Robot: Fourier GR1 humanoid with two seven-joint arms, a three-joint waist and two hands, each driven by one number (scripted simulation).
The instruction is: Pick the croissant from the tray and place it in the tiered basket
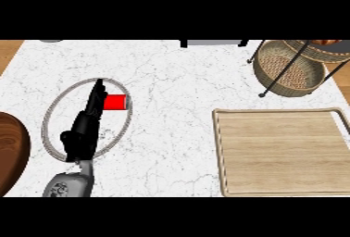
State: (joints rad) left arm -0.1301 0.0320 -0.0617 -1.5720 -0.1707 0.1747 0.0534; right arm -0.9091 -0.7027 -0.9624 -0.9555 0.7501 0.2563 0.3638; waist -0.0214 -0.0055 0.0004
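The tray (pixel 280 152) at lower right of the frame lies bare: no croissant shows on its wooden surface. At the top right corner, inside the upper tier of the basket (pixel 290 69), an orange-brown shape (pixel 328 42) peeks in at the frame's edge; it may be the croissant, already placed, but too little of it shows to be sure. The lower tier looks empty.

The chief risk, as I judge it, is mistaking where the work stands. If the croissant is in that top tier, any further reach toward the tray would be wasted, and a reach toward the basket could knock its thin black frame or tip the tiers. If the shape is something else, the croissant is simply out of sight and there is nothing here to aim at.

A second risk sits at left of the frame. The left hand (pixel 83 134) lies stretched over a round ring (pixel 49 115) on the white bench (pixel 171 92), fingers straight and together, pointing toward the top of the frame. Its fingertips lie right beside a small red can (pixel 116 102), touching it or nearly so; I cannot tell which. The hand holds nothing. A sideways sweep from there could roll the can across the bench.

The right hand does not show. A dark wooden shape (pixel 10 148) sits at the left edge.
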